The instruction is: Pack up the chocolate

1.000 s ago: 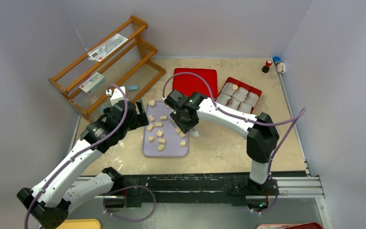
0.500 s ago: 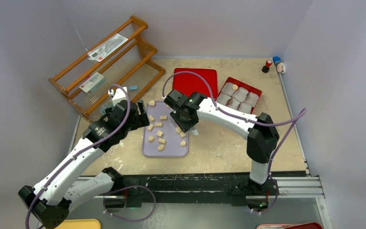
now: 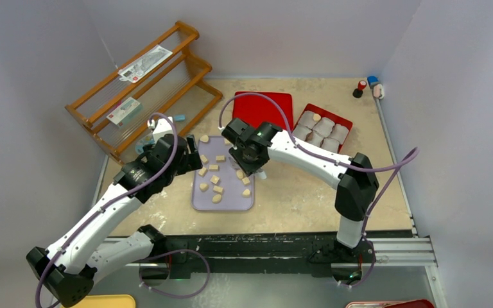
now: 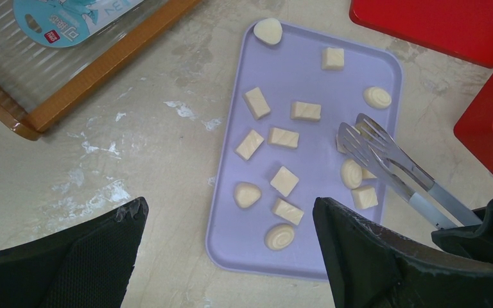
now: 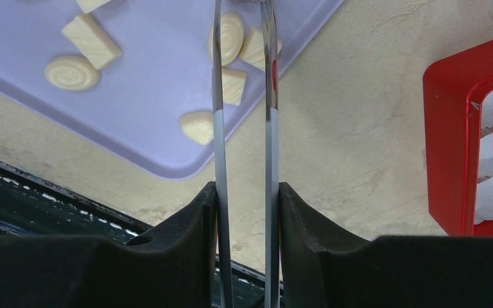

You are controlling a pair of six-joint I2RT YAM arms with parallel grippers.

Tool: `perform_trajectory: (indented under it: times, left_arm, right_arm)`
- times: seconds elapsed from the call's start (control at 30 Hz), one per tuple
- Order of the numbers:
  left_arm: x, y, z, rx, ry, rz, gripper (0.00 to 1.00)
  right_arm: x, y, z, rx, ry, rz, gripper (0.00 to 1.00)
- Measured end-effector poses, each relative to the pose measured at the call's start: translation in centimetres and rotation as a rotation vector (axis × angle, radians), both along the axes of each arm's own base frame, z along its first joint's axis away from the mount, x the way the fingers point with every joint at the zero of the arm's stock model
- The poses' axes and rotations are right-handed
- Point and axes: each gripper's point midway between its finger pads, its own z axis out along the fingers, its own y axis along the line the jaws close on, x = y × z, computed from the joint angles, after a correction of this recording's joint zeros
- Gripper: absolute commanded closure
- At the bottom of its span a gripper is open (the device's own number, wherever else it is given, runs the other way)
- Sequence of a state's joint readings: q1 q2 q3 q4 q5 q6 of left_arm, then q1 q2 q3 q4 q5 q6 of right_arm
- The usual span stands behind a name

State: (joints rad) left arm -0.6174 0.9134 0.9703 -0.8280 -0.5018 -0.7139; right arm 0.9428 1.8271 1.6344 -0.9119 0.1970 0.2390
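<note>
On tray (image 4: 359, 48), chocolate (image 4: 284, 181) lies scattered, one round piece under parted tongs (image 4: 385, 151) clamped in right gripper (image 5: 244, 208), left gripper (image 4: 230, 212) spread empty above; risk: rounded lump squirts sideways, or the adjacent square gets pinched too.
</note>
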Motion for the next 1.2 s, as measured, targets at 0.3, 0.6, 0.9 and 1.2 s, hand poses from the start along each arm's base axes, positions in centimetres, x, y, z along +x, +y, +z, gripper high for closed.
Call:
perform_trajectory:
  times: [0.3,0.6,0.9,1.2]
  left_arm:
    - [0.1,0.0,-0.1,0.003,0.004,0.0,0.0]
    - [0.0,0.0,-0.1,0.003,0.004,0.0,0.0]
    - [0.0,0.0,-0.1,0.003,0.005,0.0,0.0]
    - [0.0,0.0,-0.2,0.004,0.006,0.0,0.0]
  right_arm:
    - [0.0,0.0,0.7,0.014,-0.012,-0.002,1.0]
    - [-0.3,-0.2,-0.2,0.004,0.006,0.003,0.78]
    - [-0.6,-0.6,-2.3,-0.027,0.029,0.006,0.74]
    - [-0.9,-1.0,-3.5,-0.042,0.037,0.002,0.66]
